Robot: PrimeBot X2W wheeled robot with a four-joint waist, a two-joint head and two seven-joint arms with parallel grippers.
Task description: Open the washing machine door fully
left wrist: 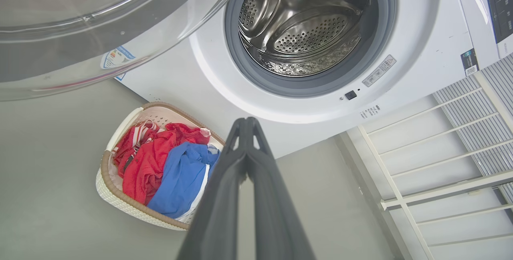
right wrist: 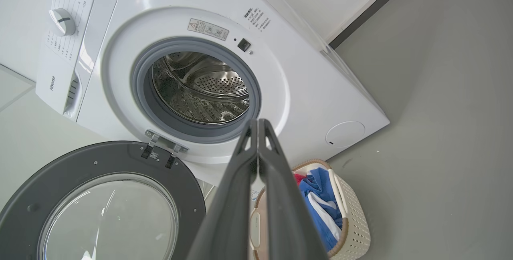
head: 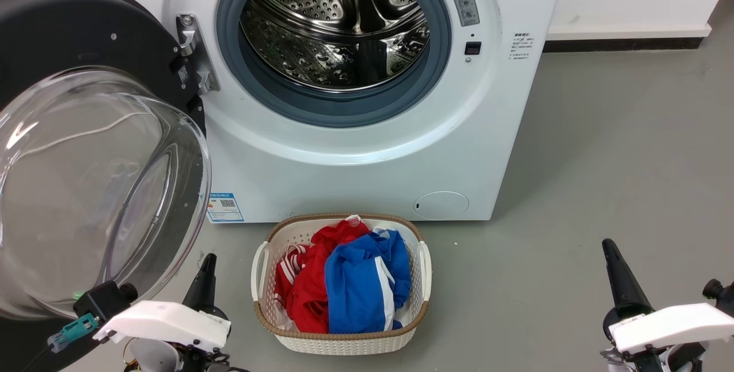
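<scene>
The white washing machine [head: 367,160] stands ahead with its steel drum [head: 335,22] exposed. Its black washing machine door [head: 69,34] is swung wide to the left on a metal hinge [head: 192,54], the clear glass bowl [head: 97,188] bulging toward me. The door [right wrist: 96,200] also lies lower left in the right wrist view, and its glass [left wrist: 100,19] crosses the top left of the left wrist view. My left gripper [head: 207,263] is shut, low, just right of the glass bowl, touching nothing. My right gripper [head: 608,246] is shut at the lower right over bare floor.
A woven laundry basket [head: 341,340] with red and blue clothes sits on the floor in front of the machine, between my two arms. A white slatted rack [left wrist: 441,164] stands beside the machine. Grey floor [head: 619,160] stretches to the right.
</scene>
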